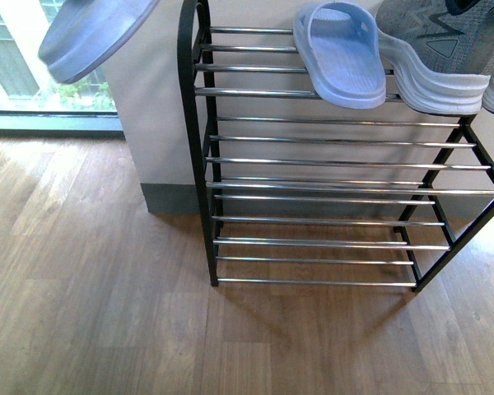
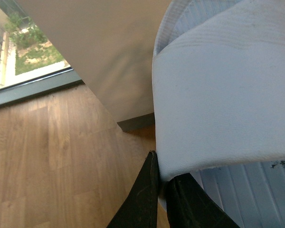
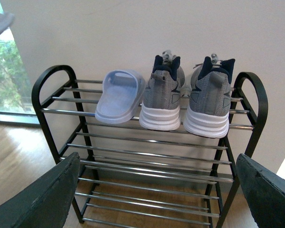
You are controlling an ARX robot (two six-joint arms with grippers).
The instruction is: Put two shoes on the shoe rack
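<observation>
The shoe rack point(image 1: 313, 161) stands against the wall with chrome-bar shelves and black uprights. On its top shelf lie one pale blue slide point(image 1: 339, 51) and two grey sneakers point(image 3: 162, 95) point(image 3: 209, 97), heels outward. My left gripper point(image 2: 162, 183) is shut on a second pale blue slide point(image 2: 223, 95), pinching its strap edge; it hangs in the air left of the rack's top point(image 1: 90, 34). My right gripper point(image 3: 156, 190) is open and empty, facing the rack from in front; its dark fingers point(image 3: 38, 194) frame the lower shelves.
The rack's top shelf point(image 3: 71, 100) has bare bars left of the slide. The lower shelves point(image 1: 329, 243) hold nothing. A window point(image 1: 16, 74) with a grey sill is at the far left. Wood floor point(image 1: 107, 296) lies in front.
</observation>
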